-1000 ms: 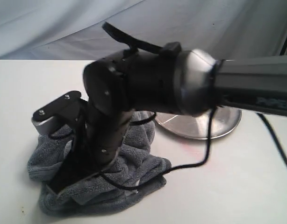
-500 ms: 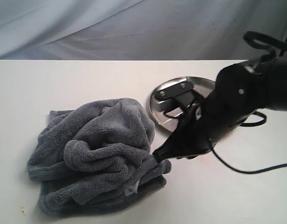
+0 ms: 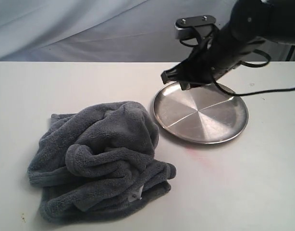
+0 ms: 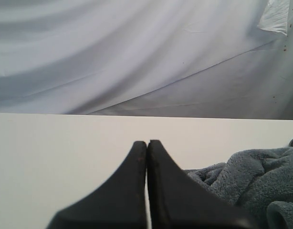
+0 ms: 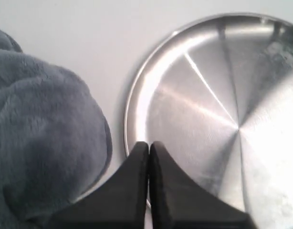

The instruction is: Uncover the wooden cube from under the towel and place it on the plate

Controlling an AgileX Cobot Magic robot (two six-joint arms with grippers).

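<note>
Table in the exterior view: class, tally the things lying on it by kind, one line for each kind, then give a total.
Towel: 1
Plate: 1
Wooden cube: 0 in sight
Total: 2

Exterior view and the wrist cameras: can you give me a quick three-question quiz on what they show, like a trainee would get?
1. True or false: the wooden cube lies on the plate.
2. The right gripper is: A) open, B) shut on the wooden cube, C) shut and empty.
3. Fill in: in the exterior view the towel lies to the ____ of the plate.
Key: 1 false; 2 C; 3 left.
</note>
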